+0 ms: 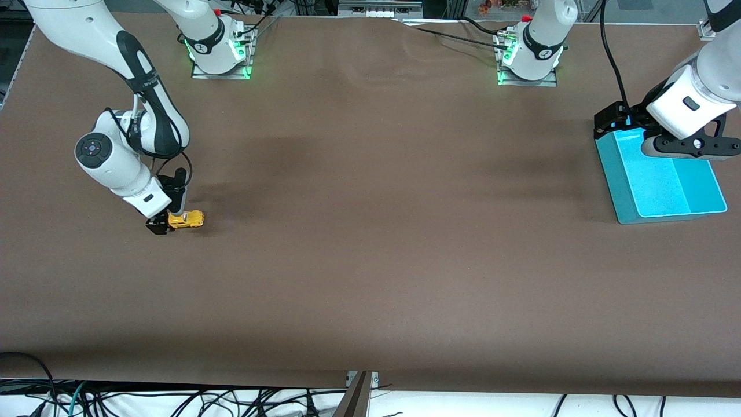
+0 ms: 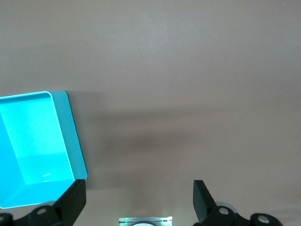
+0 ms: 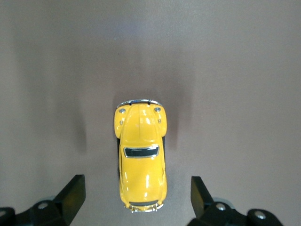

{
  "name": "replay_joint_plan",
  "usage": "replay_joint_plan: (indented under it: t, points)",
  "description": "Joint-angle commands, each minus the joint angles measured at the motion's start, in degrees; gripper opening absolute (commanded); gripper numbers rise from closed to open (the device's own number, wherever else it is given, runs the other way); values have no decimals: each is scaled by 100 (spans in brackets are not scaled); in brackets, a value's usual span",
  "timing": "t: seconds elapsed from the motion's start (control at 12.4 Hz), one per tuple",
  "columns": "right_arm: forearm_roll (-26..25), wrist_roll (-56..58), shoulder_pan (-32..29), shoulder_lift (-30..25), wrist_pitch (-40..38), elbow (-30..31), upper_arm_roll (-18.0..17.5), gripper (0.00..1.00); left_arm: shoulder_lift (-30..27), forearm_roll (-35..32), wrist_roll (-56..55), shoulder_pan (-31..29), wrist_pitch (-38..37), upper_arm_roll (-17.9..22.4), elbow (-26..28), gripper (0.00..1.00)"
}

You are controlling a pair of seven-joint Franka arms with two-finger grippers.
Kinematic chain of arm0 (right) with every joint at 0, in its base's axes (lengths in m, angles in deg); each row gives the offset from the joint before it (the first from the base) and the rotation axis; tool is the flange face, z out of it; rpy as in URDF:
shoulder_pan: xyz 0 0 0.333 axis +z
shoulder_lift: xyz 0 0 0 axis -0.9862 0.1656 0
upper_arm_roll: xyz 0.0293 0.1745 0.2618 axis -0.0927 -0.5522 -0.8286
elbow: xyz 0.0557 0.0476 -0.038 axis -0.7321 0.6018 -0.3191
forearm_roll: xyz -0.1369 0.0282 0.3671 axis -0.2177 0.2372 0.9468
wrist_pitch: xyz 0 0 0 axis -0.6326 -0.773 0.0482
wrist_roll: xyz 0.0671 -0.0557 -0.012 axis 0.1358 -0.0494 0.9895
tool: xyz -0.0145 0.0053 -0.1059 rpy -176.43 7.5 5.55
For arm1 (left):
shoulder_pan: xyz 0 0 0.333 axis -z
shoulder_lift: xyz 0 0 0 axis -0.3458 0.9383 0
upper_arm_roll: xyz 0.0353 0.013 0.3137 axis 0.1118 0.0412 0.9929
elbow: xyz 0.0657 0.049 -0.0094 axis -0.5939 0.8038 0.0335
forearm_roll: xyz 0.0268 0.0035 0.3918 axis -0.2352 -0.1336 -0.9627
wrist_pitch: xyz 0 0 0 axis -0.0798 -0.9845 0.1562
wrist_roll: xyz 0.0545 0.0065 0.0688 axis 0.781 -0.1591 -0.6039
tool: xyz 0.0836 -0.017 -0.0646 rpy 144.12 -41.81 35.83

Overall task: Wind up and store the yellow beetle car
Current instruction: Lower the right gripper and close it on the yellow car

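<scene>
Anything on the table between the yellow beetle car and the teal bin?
Nothing: in the front view only bare brown table runs from the yellow beetle car, by the right gripper, to the teal bin under the left gripper.

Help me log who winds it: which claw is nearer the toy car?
Right. The right claw is open, low over the toy car's rear end. The left claw hangs open over the teal bin at the table's left-arm end.
</scene>
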Motion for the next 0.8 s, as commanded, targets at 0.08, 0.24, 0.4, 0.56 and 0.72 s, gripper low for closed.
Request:
replay_joint_plan:
  t: [0.08,0.24,0.4,0.56,0.72]
  points:
    - [8,112,-42,-10,237,128,-36,86,14,20,70,-46,79,-33,-25,100]
    - [8,112,-42,-10,237,128,-36,54,14,20,70,-37,80,-33,-25,100]
    - [8,112,-42,-10,228,128,-36,42,14,20,70,-37,88,-42,-16,100]
    - [8,112,-42,-10,237,128,-45,24,32,12,70,-37,97,-50,-8,100]
    - [8,112,-33,-10,237,128,-54,8,50,12,70,-29,106,-59,-16,100]
